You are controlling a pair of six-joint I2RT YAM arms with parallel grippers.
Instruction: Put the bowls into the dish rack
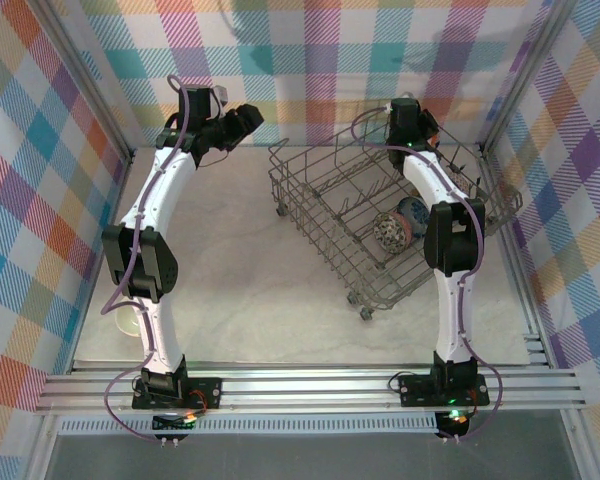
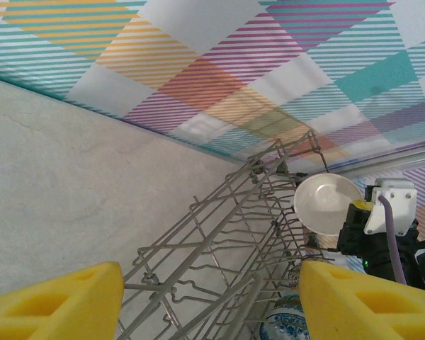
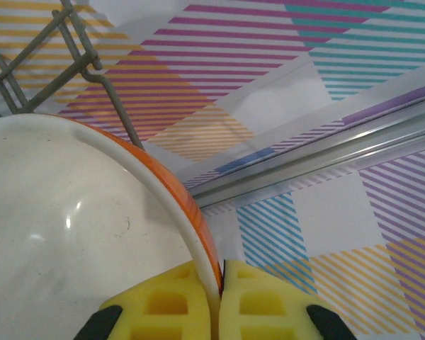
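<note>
Pinching the rim of the orange bowl (image 3: 71,227), the right gripper (image 3: 218,280) is holding it tipped on edge over the dish rack's (image 1: 320,200) far right edge, a rack wire running just beside the bowl and the checked wall (image 3: 326,106) standing close behind. Hanging off the rack's far left corner, the left gripper (image 2: 212,301) is standing spread and empty, with bare tabletop (image 1: 240,270) lying open left of the rack. Two patterned bowls (image 1: 389,231) are sitting in the rack's right part, and a pale bowl (image 1: 128,318) is lying well left of the rack.

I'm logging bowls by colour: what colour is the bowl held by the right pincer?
The bowl is orange outside, white inside; clearest in the right wrist view.
</note>
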